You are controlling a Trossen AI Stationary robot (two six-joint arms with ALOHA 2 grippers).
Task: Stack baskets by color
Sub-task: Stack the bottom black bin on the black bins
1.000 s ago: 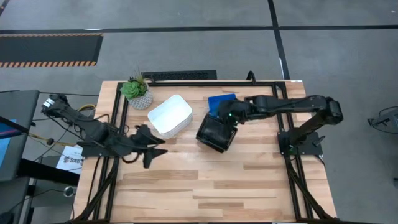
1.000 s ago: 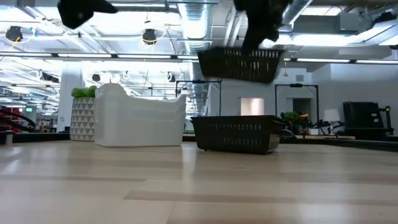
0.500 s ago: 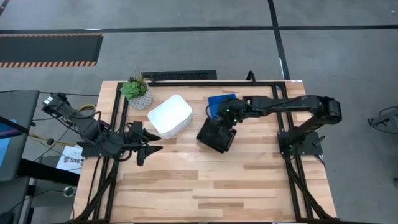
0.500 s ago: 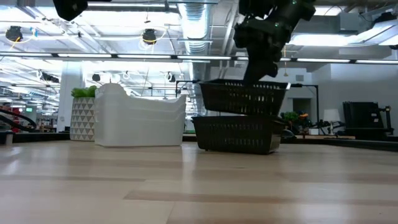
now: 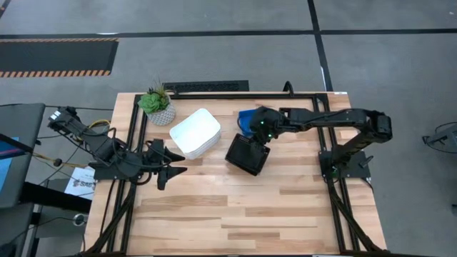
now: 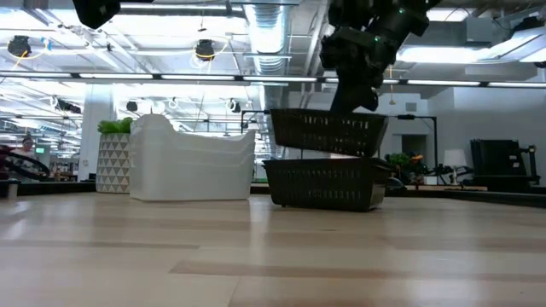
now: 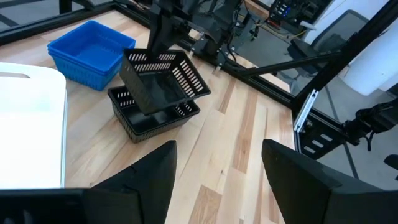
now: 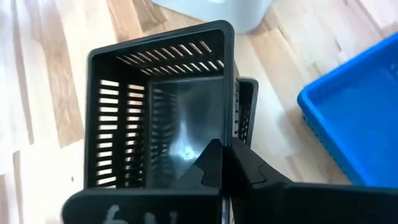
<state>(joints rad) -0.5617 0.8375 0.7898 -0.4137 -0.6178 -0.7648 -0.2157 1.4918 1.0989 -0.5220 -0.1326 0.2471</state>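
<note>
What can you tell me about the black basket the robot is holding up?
The upper black basket is dark plastic with slotted walls and nothing inside. The right gripper pinches one wall's rim, so it hangs tilted, just over the lower black basket on the wooden table. Whether they touch cannot be told. The blue baskets and white baskets sit nearby.
</note>
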